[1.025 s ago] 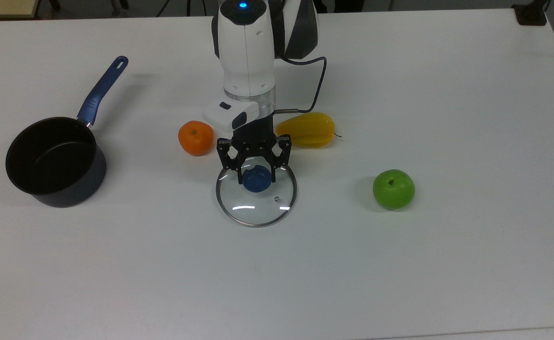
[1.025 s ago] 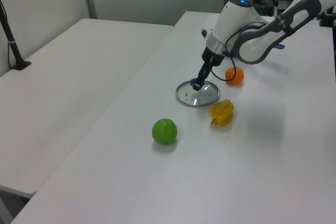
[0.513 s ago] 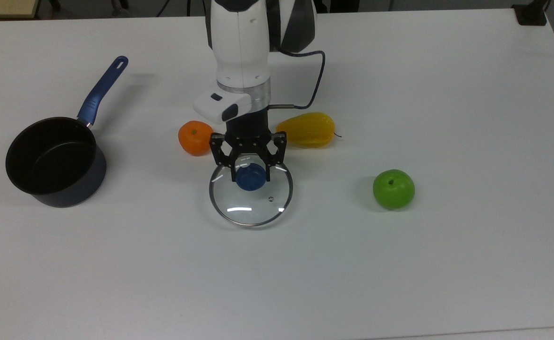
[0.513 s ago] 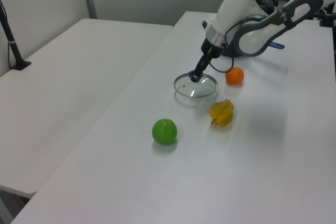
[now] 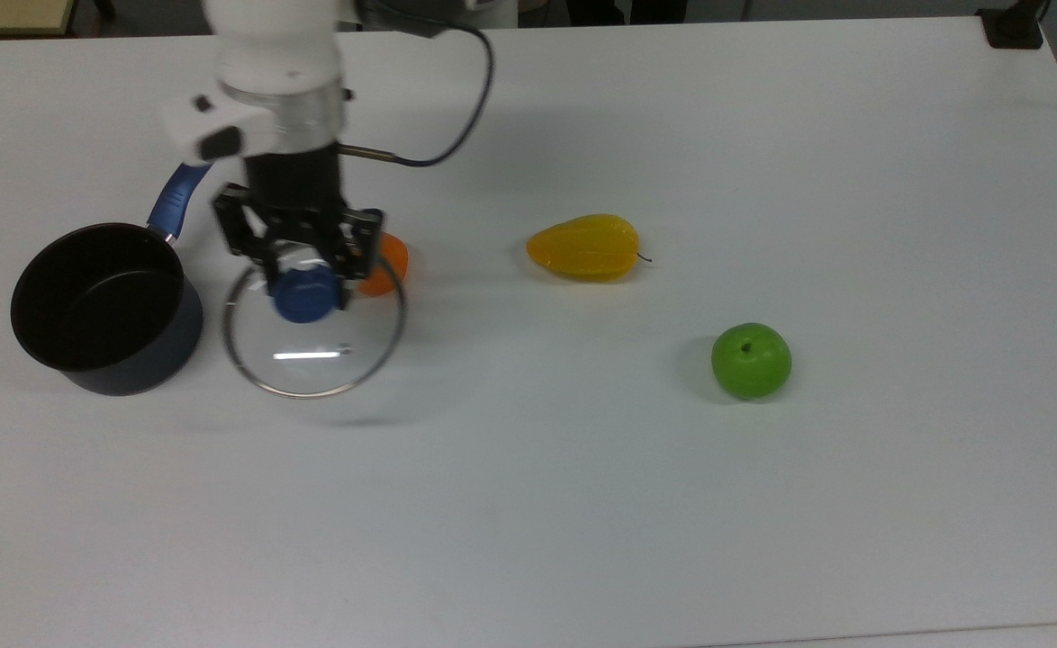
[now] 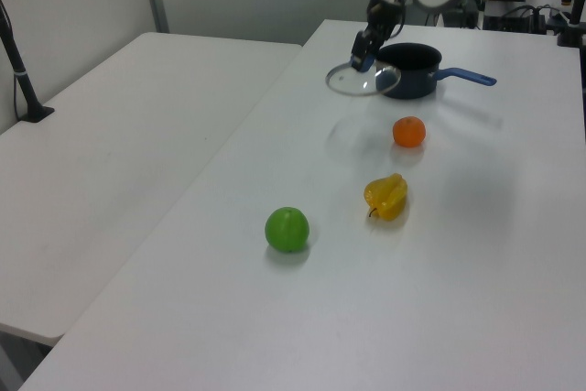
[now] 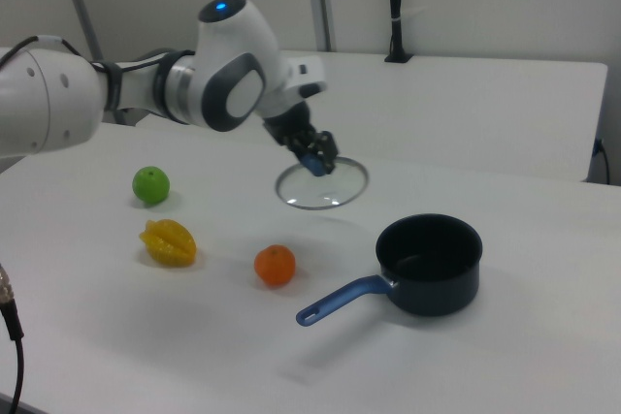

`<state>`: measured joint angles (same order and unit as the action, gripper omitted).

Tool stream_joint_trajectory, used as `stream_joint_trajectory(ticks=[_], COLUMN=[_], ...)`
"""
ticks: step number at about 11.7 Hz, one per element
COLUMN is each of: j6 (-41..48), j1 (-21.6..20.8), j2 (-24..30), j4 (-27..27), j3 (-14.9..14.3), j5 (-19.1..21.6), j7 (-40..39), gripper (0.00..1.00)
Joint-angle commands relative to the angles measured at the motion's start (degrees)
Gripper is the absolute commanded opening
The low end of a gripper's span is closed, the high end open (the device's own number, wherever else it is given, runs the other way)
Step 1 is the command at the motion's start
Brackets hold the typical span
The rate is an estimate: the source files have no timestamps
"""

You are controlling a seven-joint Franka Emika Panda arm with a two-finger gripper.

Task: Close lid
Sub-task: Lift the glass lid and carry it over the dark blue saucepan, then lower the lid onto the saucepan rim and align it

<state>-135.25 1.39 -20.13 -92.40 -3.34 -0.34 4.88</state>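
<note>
The lid (image 5: 312, 346) (image 6: 352, 85) (image 7: 325, 189), clear glass with a metal rim, hangs in the air by its blue knob (image 5: 304, 292). My gripper (image 5: 305, 286) (image 6: 363, 59) (image 7: 316, 159) is shut on that knob from above. The open black saucepan (image 5: 96, 306) (image 6: 409, 70) (image 7: 430, 263) with a blue handle (image 5: 188, 182) stands on the table at the top view's left, just beside the lifted lid. In the top view the lid's left rim comes close to the pan's right wall.
An orange (image 5: 388, 264) (image 6: 409, 131) (image 7: 275, 265) lies under the lid's right edge in the top view. A yellow starfruit (image 5: 587, 247) (image 6: 386, 197) (image 7: 169, 242) and a green apple (image 5: 751, 360) (image 6: 287, 229) (image 7: 150, 184) lie further towards the top view's right on the white table (image 5: 763, 504).
My gripper has lifted the lid off the table and carried it to the top view's left, from between the orange and starfruit to beside the saucepan.
</note>
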Motion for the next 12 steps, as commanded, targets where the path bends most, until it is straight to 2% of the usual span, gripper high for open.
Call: stream_joint_trajectory(ticks=[1,4,8,10,12], j6=[1.3,0.5,-0.1,-5.5,-6.6], j1=[7.1,13.1,16.6,17.5,18.1], j2=[-0.1,-0.2,-2.2,-2.3,-3.0], j4=[2.0,1.8,1.7,0.5,0.1], j3=[0.0,0.2,0.2,0.2,0.2], j5=[-1.0,0.1,2.7,3.7,3.9], j7=[-5.4,-8.1,-10.2,-10.6,-10.8], gripper=[0.48,0.48,0.48,0.48,0.48])
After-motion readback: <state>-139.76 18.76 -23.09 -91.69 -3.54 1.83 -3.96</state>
